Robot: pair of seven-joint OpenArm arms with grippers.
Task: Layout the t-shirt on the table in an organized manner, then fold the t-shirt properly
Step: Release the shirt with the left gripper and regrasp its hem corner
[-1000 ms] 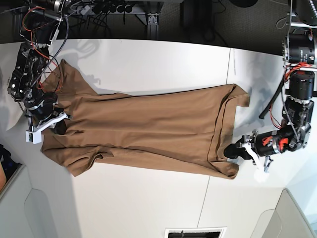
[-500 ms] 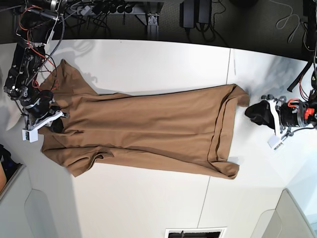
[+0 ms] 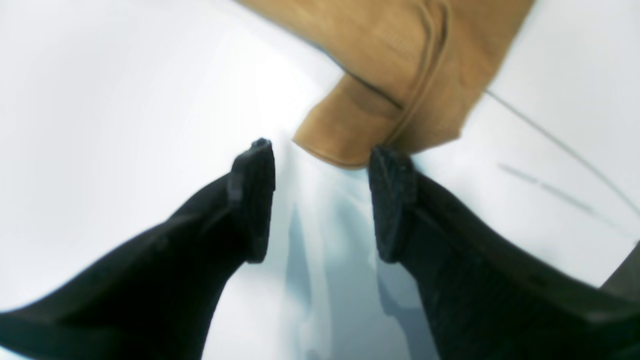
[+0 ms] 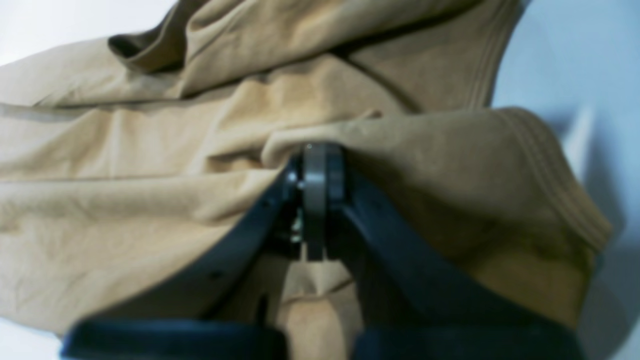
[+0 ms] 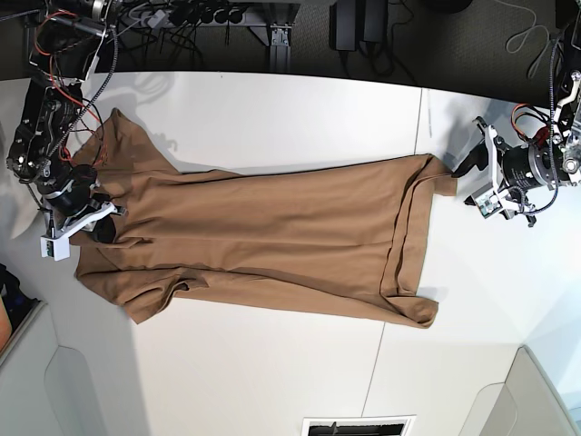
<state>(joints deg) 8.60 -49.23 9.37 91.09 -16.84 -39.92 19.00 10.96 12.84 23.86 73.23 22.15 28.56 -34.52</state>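
Shirt point(image 5: 272, 232) lies stretched lengthwise on the surface point(image 5: 272, 363), hem end doubled over. R fingers point(image 4: 315, 200) clenched on cloth near the sleeve, prob. anchoring it. L fingers point(image 3: 320, 200) spread, empty, just off the hem corner, looks set to flatten it.

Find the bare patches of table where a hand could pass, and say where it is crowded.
Bare table along the t-shirt's near long edge, and between its far edge and the table's back. Crowded at both ends: right gripper clamps fabric; open left gripper at the corner.
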